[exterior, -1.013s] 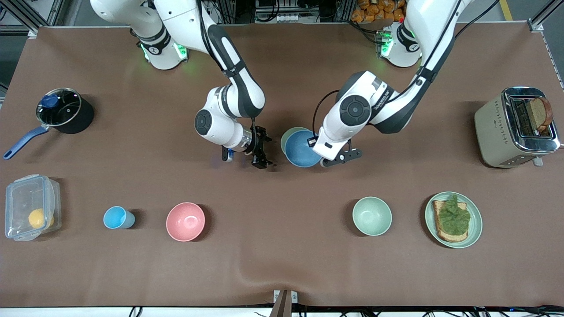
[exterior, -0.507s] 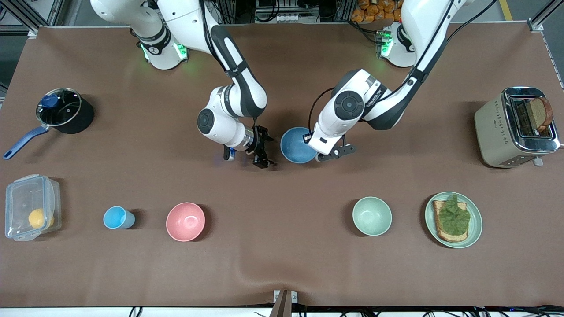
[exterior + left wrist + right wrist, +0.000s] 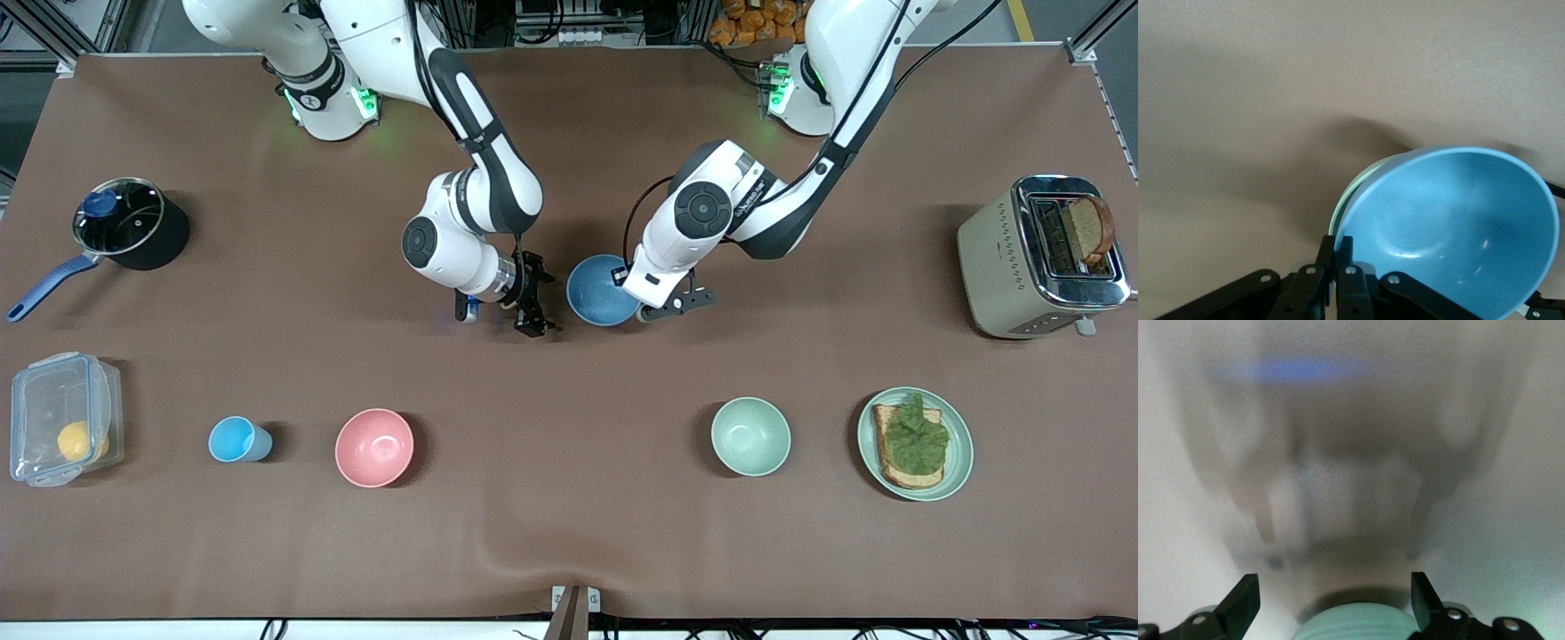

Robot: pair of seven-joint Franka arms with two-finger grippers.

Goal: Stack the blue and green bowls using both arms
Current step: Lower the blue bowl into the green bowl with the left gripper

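Held tilted over the green bowl [image 3: 1341,203], the blue bowl [image 3: 600,290] hangs mid-table; only a thin green rim edge shows in the left wrist view. Left gripper [image 3: 642,302] pinches the blue bowl's rim at the side toward the left arm's end, fingers [image 3: 1336,257] narrow on the wall. Right gripper [image 3: 532,302] sits just beside the bowls toward the right arm's end, fingers [image 3: 1245,600] spread wide, holding nothing, the green bowl's wall between them. A second green bowl [image 3: 750,436] lies nearer the front camera than the left gripper. The left arm's lettering is too small to read.
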